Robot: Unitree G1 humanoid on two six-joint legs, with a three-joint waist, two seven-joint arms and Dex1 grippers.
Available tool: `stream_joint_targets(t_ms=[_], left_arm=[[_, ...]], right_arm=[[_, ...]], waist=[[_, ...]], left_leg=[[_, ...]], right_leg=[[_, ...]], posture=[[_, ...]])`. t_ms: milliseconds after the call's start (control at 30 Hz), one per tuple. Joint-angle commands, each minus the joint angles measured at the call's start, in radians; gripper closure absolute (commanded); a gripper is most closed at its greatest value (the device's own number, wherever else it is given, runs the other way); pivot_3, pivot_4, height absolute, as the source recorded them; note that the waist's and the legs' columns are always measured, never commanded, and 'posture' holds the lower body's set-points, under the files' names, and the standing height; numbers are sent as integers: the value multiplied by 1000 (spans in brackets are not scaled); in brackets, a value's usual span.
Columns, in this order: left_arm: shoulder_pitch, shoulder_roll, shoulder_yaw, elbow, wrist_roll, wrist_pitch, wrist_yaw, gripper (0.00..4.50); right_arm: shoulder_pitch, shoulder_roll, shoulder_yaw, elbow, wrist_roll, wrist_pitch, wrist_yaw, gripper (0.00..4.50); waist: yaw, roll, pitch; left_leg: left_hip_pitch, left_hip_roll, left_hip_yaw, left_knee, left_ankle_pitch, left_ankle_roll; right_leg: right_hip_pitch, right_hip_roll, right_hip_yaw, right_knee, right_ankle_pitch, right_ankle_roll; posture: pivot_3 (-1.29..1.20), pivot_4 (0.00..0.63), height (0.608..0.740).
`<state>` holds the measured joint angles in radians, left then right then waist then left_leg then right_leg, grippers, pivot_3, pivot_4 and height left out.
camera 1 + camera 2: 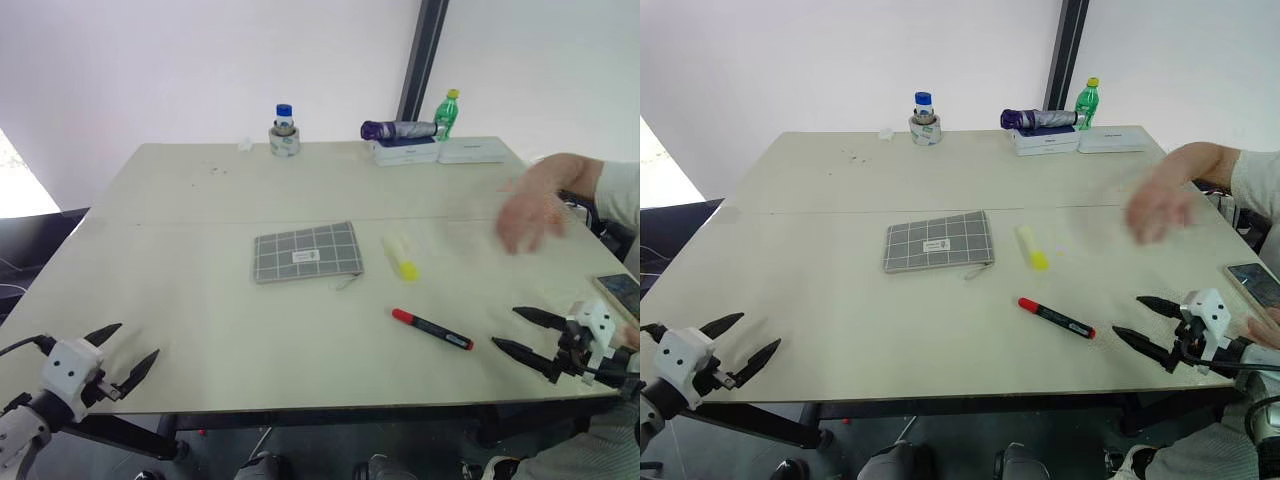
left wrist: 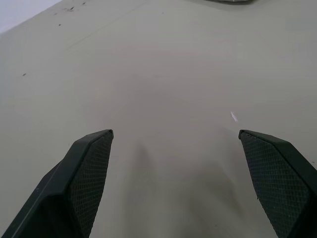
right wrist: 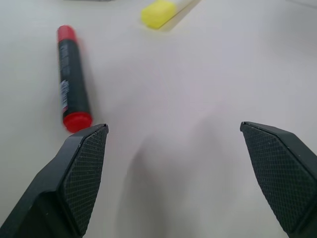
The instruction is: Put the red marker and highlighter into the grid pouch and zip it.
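Note:
The grid pouch [image 1: 306, 252] lies flat at the table's middle, grey with white lines and a small white label. Just right of it lies the yellow highlighter [image 1: 401, 258], and nearer the front edge the red marker [image 1: 432, 329], black with a red cap. My right gripper [image 1: 518, 332] stands open over the front right of the table, a short way right of the marker; the right wrist view has the marker [image 3: 73, 78] and highlighter [image 3: 161, 11] ahead of its fingers. My left gripper [image 1: 128, 350] hangs open at the front left corner, over bare table, holding nothing.
A person's hand [image 1: 532, 212] reaches over the table's right side. A phone [image 1: 620, 290] lies at the right edge. Along the far edge stand a tape roll with a blue-capped jar [image 1: 284, 132], a purple umbrella on white boxes [image 1: 405, 140] and a green bottle [image 1: 447, 114].

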<state>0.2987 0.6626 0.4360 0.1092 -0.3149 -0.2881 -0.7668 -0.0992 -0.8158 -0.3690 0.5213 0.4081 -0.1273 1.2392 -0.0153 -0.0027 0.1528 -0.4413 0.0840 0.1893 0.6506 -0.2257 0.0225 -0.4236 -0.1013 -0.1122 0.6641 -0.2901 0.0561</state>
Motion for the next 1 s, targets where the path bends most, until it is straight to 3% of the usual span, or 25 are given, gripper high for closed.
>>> stream_joint_targets(t_ms=[33, 700, 1000], left_arm=[[1, -2, 26, -10, -9, -27, -1, 216], [-23, 5, 29, 21, 2, -34, 7, 216], [-106, 19, 10, 80, 39, -121, 6, 216]], right_arm=[[-21, -12, -15, -6, 5, -20, -5, 57], [-85, 4, 11, 25, -20, -31, -30, 57], [-172, 49, 45, -28, -9, 110, -118, 57]], waist=[[1, 0, 0], [0, 0, 0], [-1, 0, 0]], left_leg=[[0, 0, 0, 0, 0, 0], [0, 0, 0, 0, 0, 0], [0, 0, 0, 0, 0, 0]], right_leg=[[0, 0, 0, 0, 0, 0], [0, 0, 0, 0, 0, 0], [0, 0, 0, 0, 0, 0]], posture=[[0, 150, 740], [0, 150, 740], [0, 150, 740]])
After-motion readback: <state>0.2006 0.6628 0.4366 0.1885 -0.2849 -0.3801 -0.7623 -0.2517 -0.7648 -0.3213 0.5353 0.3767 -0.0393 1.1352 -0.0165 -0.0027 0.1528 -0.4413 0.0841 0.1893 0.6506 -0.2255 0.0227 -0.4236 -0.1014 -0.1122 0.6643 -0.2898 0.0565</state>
